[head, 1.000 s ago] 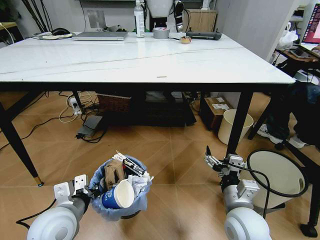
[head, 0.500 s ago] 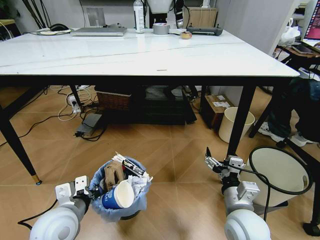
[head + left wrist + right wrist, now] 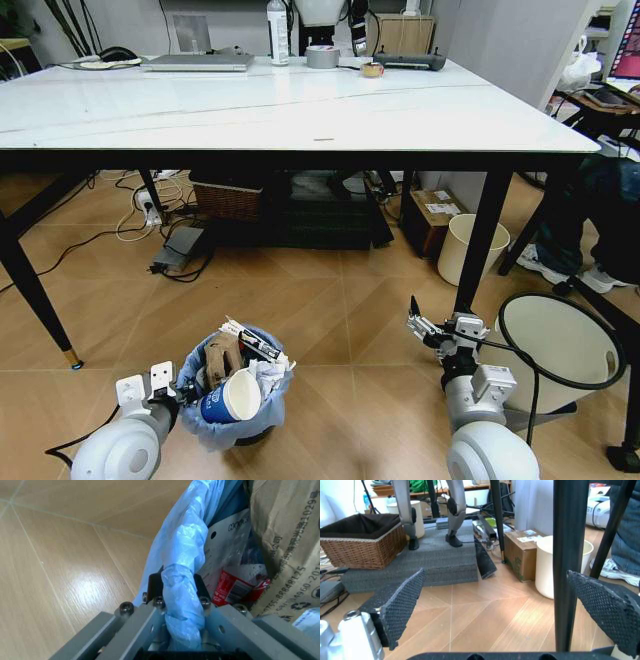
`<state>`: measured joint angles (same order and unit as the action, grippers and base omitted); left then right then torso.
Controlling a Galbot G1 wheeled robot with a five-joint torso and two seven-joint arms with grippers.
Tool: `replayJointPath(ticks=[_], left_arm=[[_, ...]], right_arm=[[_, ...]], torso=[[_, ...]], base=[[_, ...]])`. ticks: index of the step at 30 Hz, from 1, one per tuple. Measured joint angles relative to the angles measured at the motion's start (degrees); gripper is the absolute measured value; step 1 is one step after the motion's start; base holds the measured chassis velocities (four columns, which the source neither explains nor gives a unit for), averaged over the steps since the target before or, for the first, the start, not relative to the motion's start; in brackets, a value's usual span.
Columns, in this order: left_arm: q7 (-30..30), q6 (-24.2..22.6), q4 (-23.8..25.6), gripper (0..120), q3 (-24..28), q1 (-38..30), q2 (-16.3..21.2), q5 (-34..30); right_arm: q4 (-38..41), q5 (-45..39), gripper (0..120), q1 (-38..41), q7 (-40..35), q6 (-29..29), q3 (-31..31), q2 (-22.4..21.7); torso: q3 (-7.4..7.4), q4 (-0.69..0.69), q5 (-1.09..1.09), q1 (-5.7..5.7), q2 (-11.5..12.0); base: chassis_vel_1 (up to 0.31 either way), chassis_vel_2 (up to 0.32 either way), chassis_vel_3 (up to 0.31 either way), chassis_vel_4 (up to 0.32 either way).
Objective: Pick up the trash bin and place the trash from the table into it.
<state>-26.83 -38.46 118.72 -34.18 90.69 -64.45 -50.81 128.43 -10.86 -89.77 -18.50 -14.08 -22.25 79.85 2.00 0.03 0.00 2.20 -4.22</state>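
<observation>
Crinkled blue plastic was what you had in hand: the trash bin (image 3: 232, 400) sat low at the near left, over the wooden floor (image 3: 330, 300) in front of the table (image 3: 280, 115), and whether it rested on the boards or hung just clear of them you could not tell. It was already stuffed with trash: a blue paper cup (image 3: 228, 397) lying on its side at the mouth, torn brown cardboard (image 3: 222, 357) behind it, crumpled white paper (image 3: 270, 375) to the right. In the left wrist view a red-labelled wrapper (image 3: 235, 587) showed down inside, next to the cardboard. The near part of the table top looked free of litter, so the collecting seemed done.

Your left gripper (image 3: 178, 388) was at the bin's left rim, its fingers pinching the folded-over liner (image 3: 185, 592) alone. Judge that hold with care: the bag was thin, soft and slippery, and it could slide or tear if it alone took the load. The stiff dark wall under the fold was the part worth clamping. The load itself looked light, paper and card mostly, but piled high and loose, so a tilt could spill the cup.

Your right gripper (image 3: 432, 330) hung idle at the near right, beside a black table leg (image 3: 480, 245), fingers spread wide and holding nothing. A cream bucket (image 3: 472, 250) stood beyond that leg, and a large black-rimmed white bin (image 3: 555, 350) was just to the right
</observation>
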Motion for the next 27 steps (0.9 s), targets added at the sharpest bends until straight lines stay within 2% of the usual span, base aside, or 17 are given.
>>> replayJointPath(ticks=[15,27], left_arm=[[3.5,1.2,-4.6,0,0.3,-0.9,-0.8,2.3],[3.7,1.5,-5.6,0,0.1,-0.9,-1.0,2.3]], right_arm=[[-0.3,0.1,100,0.1,0.5,0.0,-0.1,-0.5],[-0.2,0.3,100,-0.2,0.5,0.1,-0.2,-0.5]], torso=[[0.19,0.0,0.0,0.04,-0.2],[0.26,0.0,0.0,0.05,-0.3]], base=[[0.0,0.0,0.0,0.0],[0.0,0.0,0.0,0.0]])
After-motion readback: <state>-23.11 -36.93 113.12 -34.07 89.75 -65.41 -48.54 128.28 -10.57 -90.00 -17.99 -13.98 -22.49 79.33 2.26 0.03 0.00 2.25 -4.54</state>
